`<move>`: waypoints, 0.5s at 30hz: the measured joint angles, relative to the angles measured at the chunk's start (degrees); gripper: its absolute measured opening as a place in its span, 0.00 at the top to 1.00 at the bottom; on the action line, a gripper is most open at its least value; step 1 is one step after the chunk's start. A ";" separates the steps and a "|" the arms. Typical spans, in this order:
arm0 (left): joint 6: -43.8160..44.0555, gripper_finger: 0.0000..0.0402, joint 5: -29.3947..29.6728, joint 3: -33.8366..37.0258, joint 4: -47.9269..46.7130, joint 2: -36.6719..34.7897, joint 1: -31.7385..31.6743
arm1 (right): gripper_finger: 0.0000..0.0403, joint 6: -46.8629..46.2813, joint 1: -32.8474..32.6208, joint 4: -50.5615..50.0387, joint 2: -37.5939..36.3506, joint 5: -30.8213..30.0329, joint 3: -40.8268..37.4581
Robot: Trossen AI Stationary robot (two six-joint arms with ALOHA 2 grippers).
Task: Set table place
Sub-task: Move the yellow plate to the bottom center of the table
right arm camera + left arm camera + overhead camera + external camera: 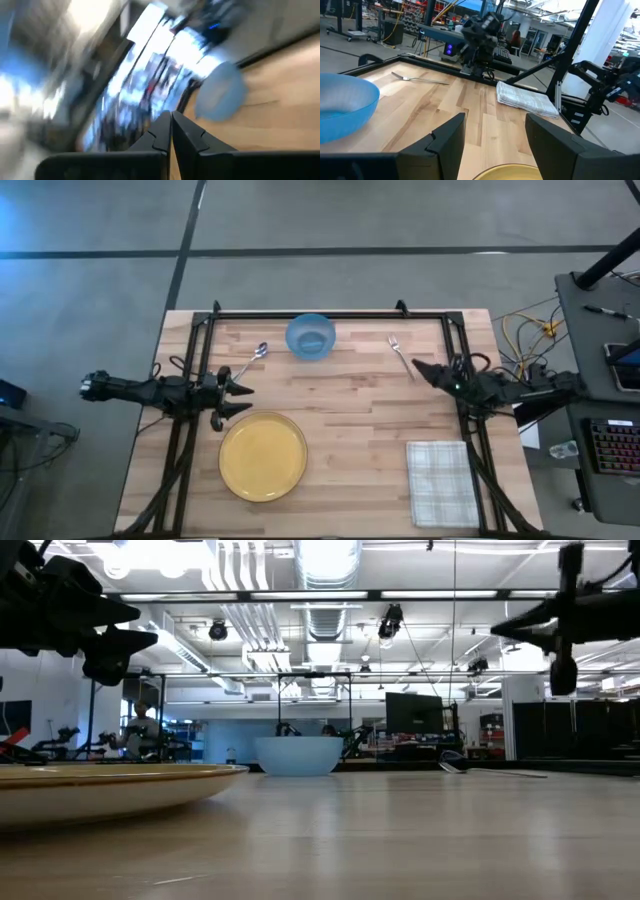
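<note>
On the light wood table [350, 400] lie a yellow plate [263, 455] at the near left, a blue bowl [311, 336] at the far middle, a spoon [253, 360] left of the bowl, a fork [401, 352] at the far right and a folded checked napkin [442, 482] at the near right. My left gripper [243, 398] hovers open just beyond the plate's far-left rim; its fingers [451, 134] hold nothing. My right gripper [416, 366] is shut and empty, raised beside the fork's handle end; its closed fingertips [170, 125] show in the right wrist view.
Black metal rails [310, 313] frame the tabletop along the far edge and both sides. A side desk with a keyboard [612, 445] and cables stands off the table's right. Bare wood lies between plate and napkin [360, 450].
</note>
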State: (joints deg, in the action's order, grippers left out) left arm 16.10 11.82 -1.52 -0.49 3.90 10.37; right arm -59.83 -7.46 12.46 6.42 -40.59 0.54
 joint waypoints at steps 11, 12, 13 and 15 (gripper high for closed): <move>13.29 0.52 0.29 0.17 18.48 0.02 -0.02 | 0.98 8.30 -0.02 27.70 13.05 3.52 0.00; 13.35 0.52 0.28 0.16 21.24 0.00 -0.01 | 0.98 8.02 -0.02 29.20 13.80 3.50 0.00; 13.31 0.52 0.28 0.13 23.71 -0.02 -0.02 | 0.98 7.33 -0.02 30.21 14.33 3.51 0.00; 13.31 0.52 0.28 0.13 27.81 -0.02 -0.02 | 0.98 5.77 -0.02 30.50 14.87 3.49 0.00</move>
State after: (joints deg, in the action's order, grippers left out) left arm 29.41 12.10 -1.39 27.32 3.88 10.35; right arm -54.06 -7.49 42.96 21.30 -37.10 0.54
